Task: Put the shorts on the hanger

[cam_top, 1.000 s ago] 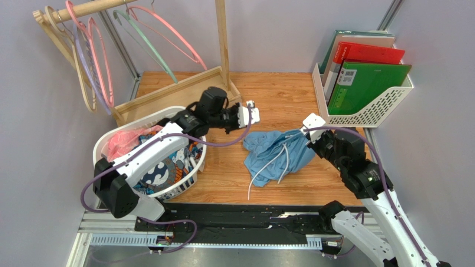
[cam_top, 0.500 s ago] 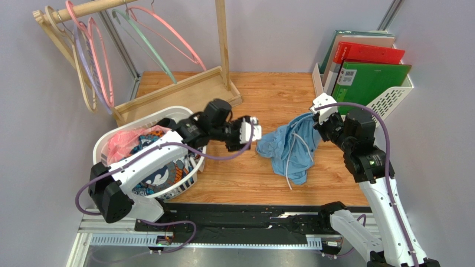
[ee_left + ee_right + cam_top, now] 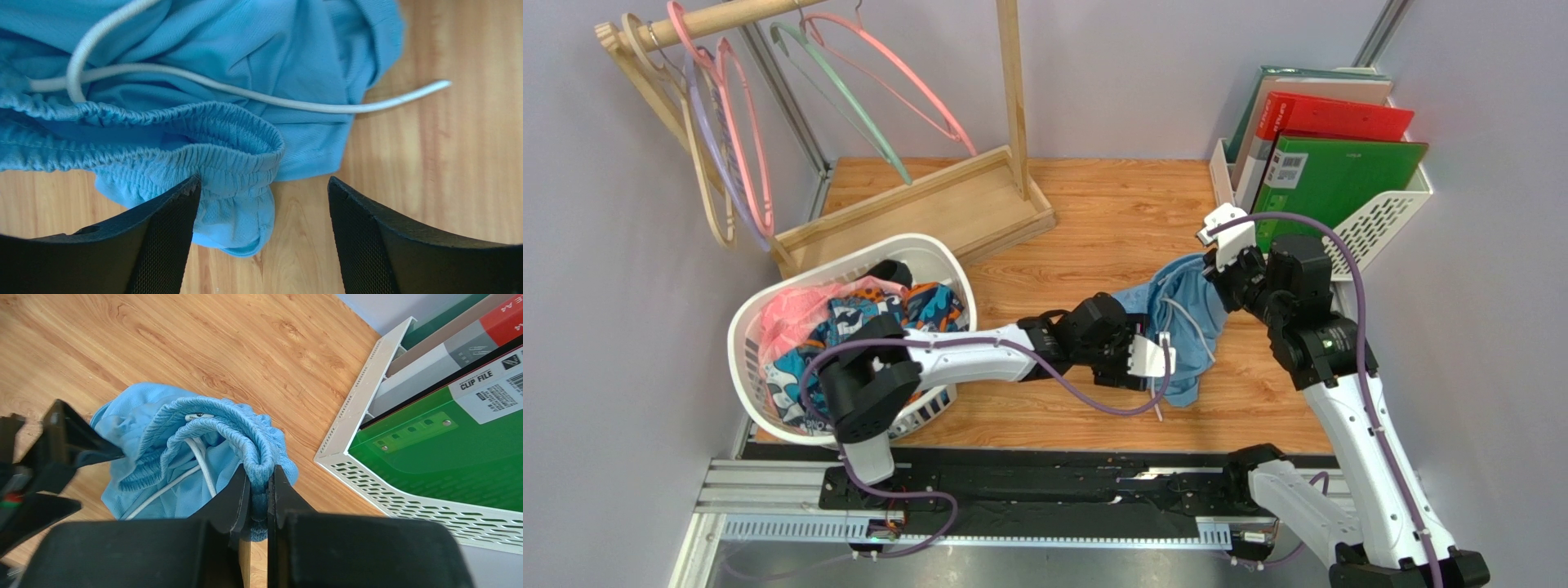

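Top external: wooden table (image 3: 1112, 214), shorts (image 3: 1173, 300), walls (image 3: 1136, 74)

Crumpled light-blue shorts (image 3: 1195, 355), salmon-pink hanger (image 3: 934, 101) well apart.

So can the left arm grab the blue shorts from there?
Probably yes. The left hand is open right at the elastic waistband of the shorts, with nothing between them. The right hand pinches the waistband too.

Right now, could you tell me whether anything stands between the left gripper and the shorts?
Nothing visible does. The left gripper faces the shorts directly, their elastic waistband lying right before its open jaws. The right gripper is shut on the waistband.
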`<action>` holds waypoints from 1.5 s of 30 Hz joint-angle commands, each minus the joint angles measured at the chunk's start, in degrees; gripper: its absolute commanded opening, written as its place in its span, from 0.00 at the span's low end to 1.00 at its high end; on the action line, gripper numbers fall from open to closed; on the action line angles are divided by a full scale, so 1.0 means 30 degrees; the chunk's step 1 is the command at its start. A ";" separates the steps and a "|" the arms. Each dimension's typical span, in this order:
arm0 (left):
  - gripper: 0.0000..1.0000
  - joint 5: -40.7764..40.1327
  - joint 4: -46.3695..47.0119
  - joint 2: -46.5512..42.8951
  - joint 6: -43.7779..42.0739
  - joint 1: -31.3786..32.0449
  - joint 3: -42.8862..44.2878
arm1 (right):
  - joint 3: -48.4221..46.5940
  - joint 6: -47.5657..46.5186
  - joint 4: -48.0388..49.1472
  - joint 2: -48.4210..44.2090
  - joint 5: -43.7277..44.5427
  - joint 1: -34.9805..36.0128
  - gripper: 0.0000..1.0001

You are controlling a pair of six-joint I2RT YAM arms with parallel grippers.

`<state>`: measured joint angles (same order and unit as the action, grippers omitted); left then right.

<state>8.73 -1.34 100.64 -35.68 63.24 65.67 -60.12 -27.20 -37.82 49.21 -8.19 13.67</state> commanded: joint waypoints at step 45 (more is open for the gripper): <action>0.00 0.4231 -1.5692 -0.6381 0.1493 -0.7341 1.6377 | -1.0054 -0.2881 0.1333 0.1913 -0.5325 -0.2506 0.00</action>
<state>15.42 -41.47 86.52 -28.80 41.17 117.75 -92.58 -31.05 -29.26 60.47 -17.65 6.55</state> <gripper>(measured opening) 0.030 0.069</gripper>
